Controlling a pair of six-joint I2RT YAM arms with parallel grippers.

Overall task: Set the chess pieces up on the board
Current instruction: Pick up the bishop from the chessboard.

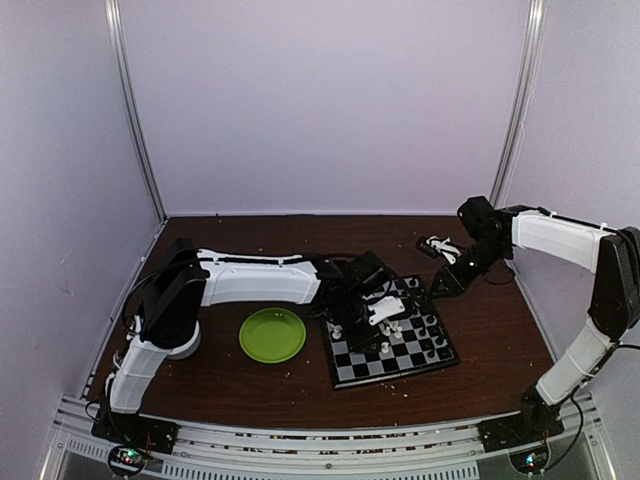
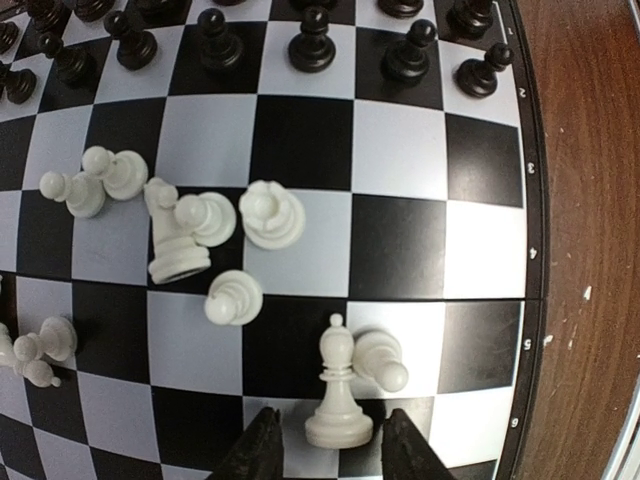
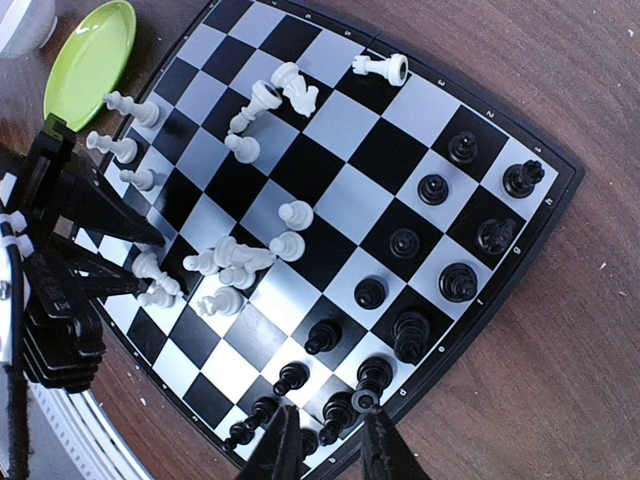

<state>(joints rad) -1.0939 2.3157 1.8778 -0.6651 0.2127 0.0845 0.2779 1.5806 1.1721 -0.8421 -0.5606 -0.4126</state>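
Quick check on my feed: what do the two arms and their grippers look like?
The left arm and right arm are alike: white shells, black joints, black bases with small lights. The left gripper and right gripper have black tapered fingers.

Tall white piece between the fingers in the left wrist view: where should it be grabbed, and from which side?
Pinch the tall white piece on its narrow stem, beside the flared base, coming from above with the left gripper astride it. It lies on its side, and a white pawn crowds one side, so sweeping sideways risks shifting both.
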